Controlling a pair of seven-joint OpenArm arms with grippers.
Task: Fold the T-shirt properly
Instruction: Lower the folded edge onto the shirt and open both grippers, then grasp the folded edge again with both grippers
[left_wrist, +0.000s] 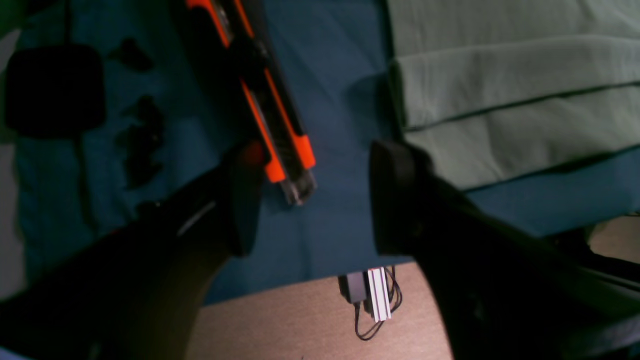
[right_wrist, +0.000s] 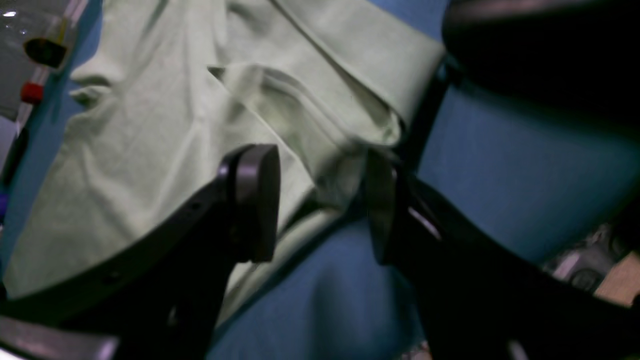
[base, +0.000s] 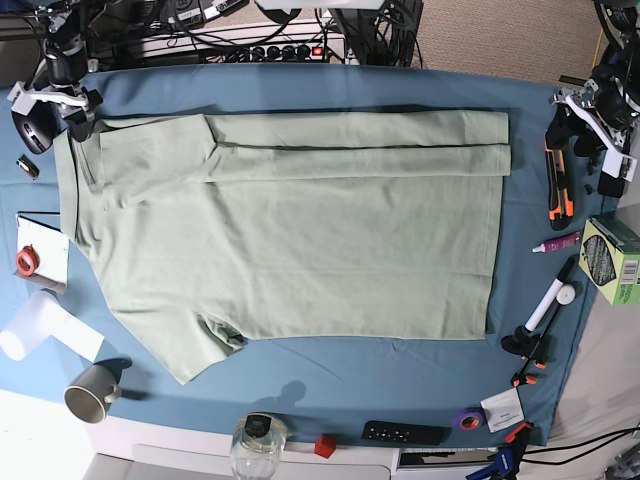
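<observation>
While no writing reads, both end effectors gape, the left beside the T-shirt, the right over its corner.

T-shirt cut off by top and right edges in left wrist view. Orange-black utility knife blurred, upper end out of frame. Small dark bits on blue cloth unidentifiable.
</observation>
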